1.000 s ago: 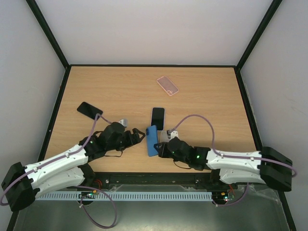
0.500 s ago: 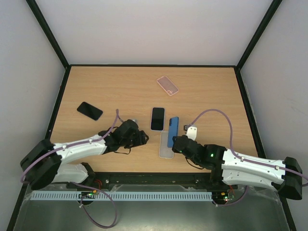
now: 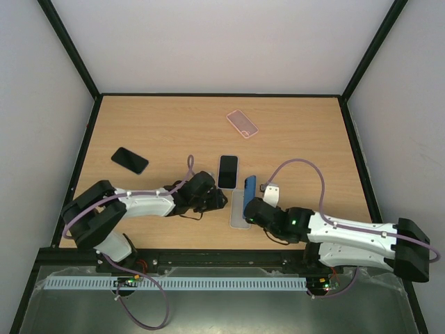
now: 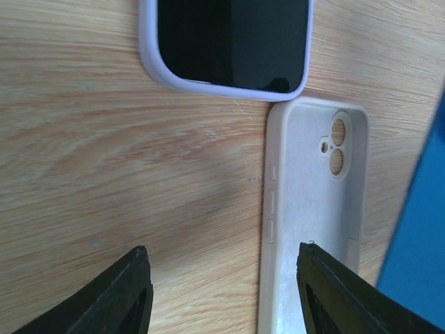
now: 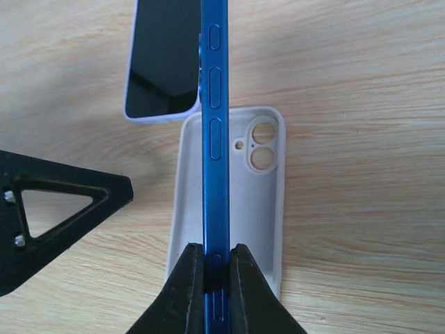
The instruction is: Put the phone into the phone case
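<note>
Pale wood-grain surface (image 3: 306, 139), boxed in by plain light walls, carries everything, and both arms reach in low from the near edge.

Nearest is the right gripper (image 5: 216, 254), its fingers closed tight on the lower end of the blue phone (image 5: 215, 139). The phone is held standing on one long edge, with its side buttons facing the wrist camera. That is probably to line it up lengthwise over the case before it is laid flat. Directly beneath it lies the white case (image 5: 254, 202), open side up, with its camera cut-outs at the far end. Whether the phone's lower edge touches the case cannot be told.

Just left of this, the left gripper (image 4: 222, 285) is spread wide and holds nothing. One finger hangs over bare wood and the other over the near end of the case, so the case's left wall lies between them. It looks placed to steady the case against sliding when the phone is pressed in.

Just beyond the case's far end lies a lilac-cased phone (image 3: 228, 171), screen up, almost touching it, so it could get nudged. Farther left rests a black phone (image 3: 130, 160), and farthest back a pink case (image 3: 242, 124), both well apart from the work.
</note>
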Robot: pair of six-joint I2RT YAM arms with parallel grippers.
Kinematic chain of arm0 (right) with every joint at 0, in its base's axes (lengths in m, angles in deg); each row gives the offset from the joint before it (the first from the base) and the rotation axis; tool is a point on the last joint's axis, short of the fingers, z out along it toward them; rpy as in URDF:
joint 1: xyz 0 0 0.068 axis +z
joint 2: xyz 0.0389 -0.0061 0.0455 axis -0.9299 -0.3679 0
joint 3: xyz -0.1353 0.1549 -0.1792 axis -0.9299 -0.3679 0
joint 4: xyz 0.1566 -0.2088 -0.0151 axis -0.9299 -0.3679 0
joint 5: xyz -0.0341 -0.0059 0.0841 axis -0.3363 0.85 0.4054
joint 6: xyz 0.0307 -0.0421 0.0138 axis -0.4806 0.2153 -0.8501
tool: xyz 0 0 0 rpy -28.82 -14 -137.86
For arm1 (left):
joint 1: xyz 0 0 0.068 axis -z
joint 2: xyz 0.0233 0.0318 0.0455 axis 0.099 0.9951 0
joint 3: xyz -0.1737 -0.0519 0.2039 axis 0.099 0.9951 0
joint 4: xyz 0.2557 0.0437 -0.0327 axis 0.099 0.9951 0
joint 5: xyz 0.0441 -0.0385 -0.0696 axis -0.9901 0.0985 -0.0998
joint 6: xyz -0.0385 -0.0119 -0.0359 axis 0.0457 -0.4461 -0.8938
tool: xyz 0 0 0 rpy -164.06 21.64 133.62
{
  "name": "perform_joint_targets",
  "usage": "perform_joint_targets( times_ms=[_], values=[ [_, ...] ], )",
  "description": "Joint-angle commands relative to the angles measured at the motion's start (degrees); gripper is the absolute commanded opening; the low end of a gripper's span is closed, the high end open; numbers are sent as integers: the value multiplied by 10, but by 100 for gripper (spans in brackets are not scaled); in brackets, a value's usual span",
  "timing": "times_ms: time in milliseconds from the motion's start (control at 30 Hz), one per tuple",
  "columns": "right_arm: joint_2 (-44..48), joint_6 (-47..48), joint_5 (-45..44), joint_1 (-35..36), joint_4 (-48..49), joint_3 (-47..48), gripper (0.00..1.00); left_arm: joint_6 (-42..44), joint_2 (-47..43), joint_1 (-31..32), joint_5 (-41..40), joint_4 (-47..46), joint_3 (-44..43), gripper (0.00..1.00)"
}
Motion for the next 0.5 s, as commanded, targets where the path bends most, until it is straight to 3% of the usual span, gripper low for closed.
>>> perform_joint_targets(
  times_ms=[0,233,467],
  values=[
    [-35,-18,-16,0,22,5,2,-15,26,4,46,-72,-4,56],
    [-77,-18,-6,0,4,19,2,-52,84,6,88,-141,2,54],
    [-83,-18,0,0,2,16,2,-48,119,15,66,-113,-18,46]
  ],
)
